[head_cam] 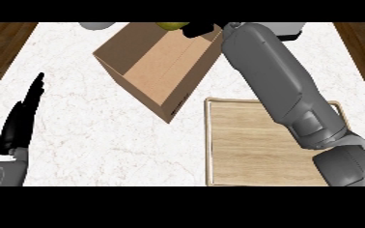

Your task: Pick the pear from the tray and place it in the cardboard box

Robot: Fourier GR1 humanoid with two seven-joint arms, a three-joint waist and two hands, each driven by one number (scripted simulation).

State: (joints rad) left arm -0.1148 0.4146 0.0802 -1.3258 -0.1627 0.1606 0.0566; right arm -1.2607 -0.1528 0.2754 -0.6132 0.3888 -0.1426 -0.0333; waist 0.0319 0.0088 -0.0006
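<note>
The pear (171,26) is up at the far rim of the cardboard box (158,67), off the tray. Only a yellow-green sliver of it shows at the top edge of the view. The right hand (201,29) is pressed against its right side with the black fingers wrapped onto the fruit, grasping it, though most of the hand is cut off by the edge of the view. The grey right forearm (274,77) runs back from there on a slant, passing over the box's right corner and the tray's upper right part.

The box lies open and turned at an angle on the white marble counter (100,140), with its brown inside showing bare. Just beside its near corner sits the wooden tray (242,147), pale-rimmed, its board bare where it shows.

At the left edge the left hand (22,118) rests, released, its fingers straight and pointing up the counter, well apart from the box. A pale rounded object (96,26) peeks in beyond the box's far left corner; I cannot tell what it is.
</note>
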